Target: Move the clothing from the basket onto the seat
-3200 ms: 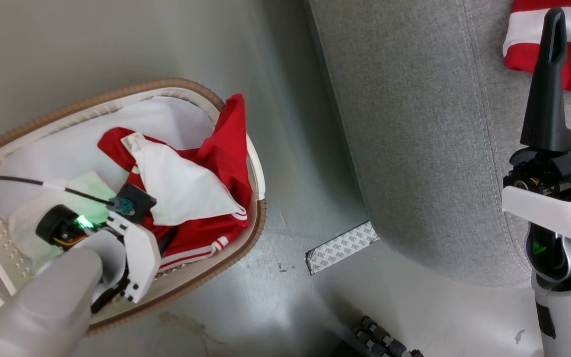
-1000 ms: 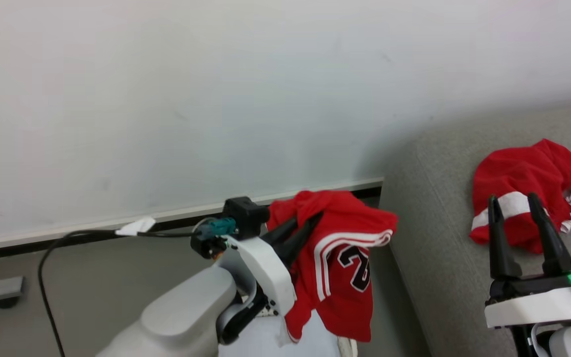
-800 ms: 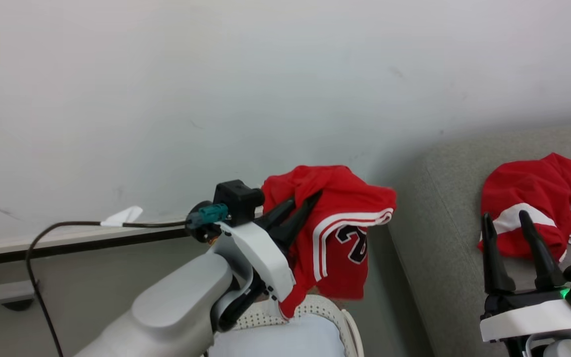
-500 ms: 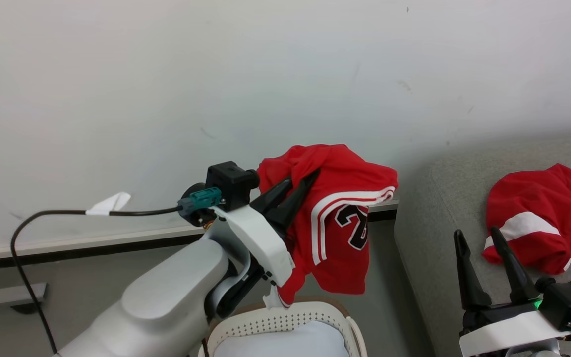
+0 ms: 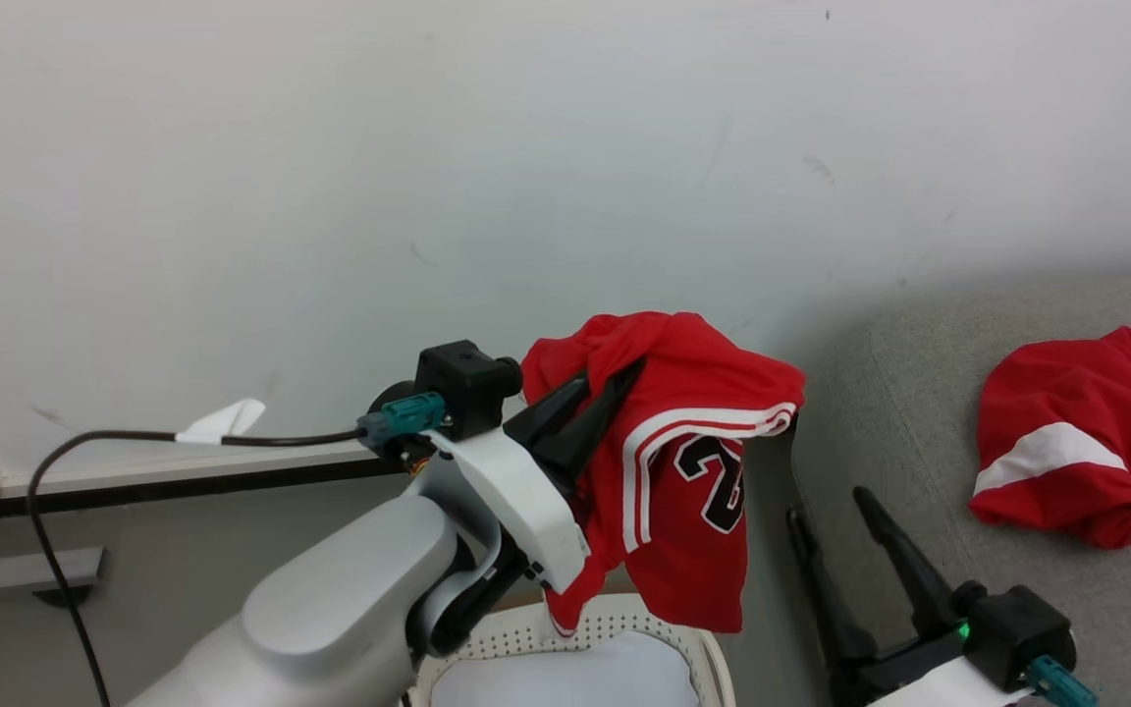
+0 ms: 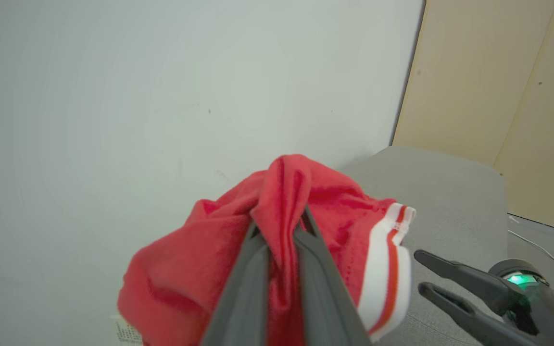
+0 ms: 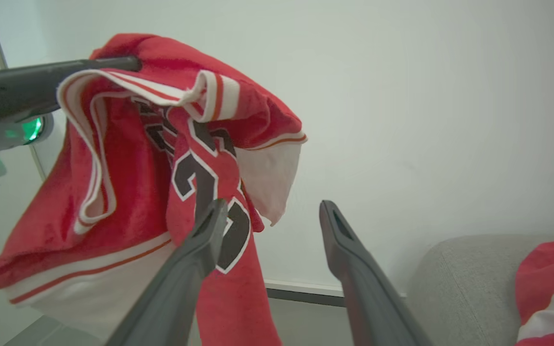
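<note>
left arm: the left gripper (image 5: 608,373) is raised in front of the pale wall (image 5: 428,147). its jaws are closed on a fold of a red sports garment (image 5: 683,471). in the left wrist view, the pinched fold stands up between the two fingers and the cloth spills to either side.

held garment: it is red, with white stripes and black numerals outlined in white. it drapes over the fingertips and hangs down on the side toward the seat (image 5: 899,412). it is clear of the seat. its lowest corner hangs above the basket (image 5: 585,624); whether it touches the rim cannot be told.

basket: its perforated cream wall shows at the bottom edge of the head view, below the left wrist. a pale cloth (image 5: 565,678) lies inside it.

right arm: the right gripper (image 5: 829,506) is low, at the left edge of the seat, just to the right of the hanging garment. its jaws are spread wide with nothing between them. in the right wrist view, one finger overlaps the numerals; contact cannot be determined.

seat: a second red garment (image 5: 1066,432) with a white band lies crumpled on the grey upholstery, well apart from both grippers.

a black cable (image 5: 134,439) runs from the left wrist toward the left.
</note>
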`<state>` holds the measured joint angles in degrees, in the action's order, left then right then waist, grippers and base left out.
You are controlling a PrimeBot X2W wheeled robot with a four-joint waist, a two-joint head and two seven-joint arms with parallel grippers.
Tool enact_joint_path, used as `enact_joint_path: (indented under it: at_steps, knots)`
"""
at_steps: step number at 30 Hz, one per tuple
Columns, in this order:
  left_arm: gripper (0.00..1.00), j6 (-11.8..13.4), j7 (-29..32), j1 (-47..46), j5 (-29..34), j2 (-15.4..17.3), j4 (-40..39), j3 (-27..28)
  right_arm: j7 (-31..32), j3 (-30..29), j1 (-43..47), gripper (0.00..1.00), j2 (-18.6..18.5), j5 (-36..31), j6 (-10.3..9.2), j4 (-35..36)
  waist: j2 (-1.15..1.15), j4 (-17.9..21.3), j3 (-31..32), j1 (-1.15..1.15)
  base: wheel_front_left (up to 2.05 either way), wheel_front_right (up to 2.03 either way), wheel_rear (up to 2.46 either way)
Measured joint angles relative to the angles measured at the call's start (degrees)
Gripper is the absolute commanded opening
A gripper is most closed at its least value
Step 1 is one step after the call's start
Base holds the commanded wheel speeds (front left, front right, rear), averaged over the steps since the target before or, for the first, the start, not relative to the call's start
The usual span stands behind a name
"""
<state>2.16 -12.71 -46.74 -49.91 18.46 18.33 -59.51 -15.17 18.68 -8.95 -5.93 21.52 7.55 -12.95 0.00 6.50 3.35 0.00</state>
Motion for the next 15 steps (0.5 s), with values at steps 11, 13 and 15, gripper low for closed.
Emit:
enact_joint_path:
  at_steps: [11,13,15]
  knots:
    - [0.00,-0.49,0.18,0.41,-0.11,-1.53,-0.34,-1.62,0.00,6.90,-4.64,1.00,-0.34,1.85,0.00,-5.13,0.00,-0.97,-0.15,0.00,0.00,0.00,0.00]
    - [0.00,-0.71,0.19,0.52,-0.11,-1.96,-0.70,-2.12,0.00,7.71,-6.39,1.00,-0.73,2.67,0.00,-6.83,0.00,-1.53,-0.18,0.00,0.00,0.00,0.00]
    - [0.00,-1.12,0.35,0.89,-0.11,-2.45,-0.92,-2.57,-0.01,8.62,-7.87,1.00,-1.04,3.34,0.00,-8.93,0.00,-2.17,-0.18,0.00,0.00,0.00,0.00]
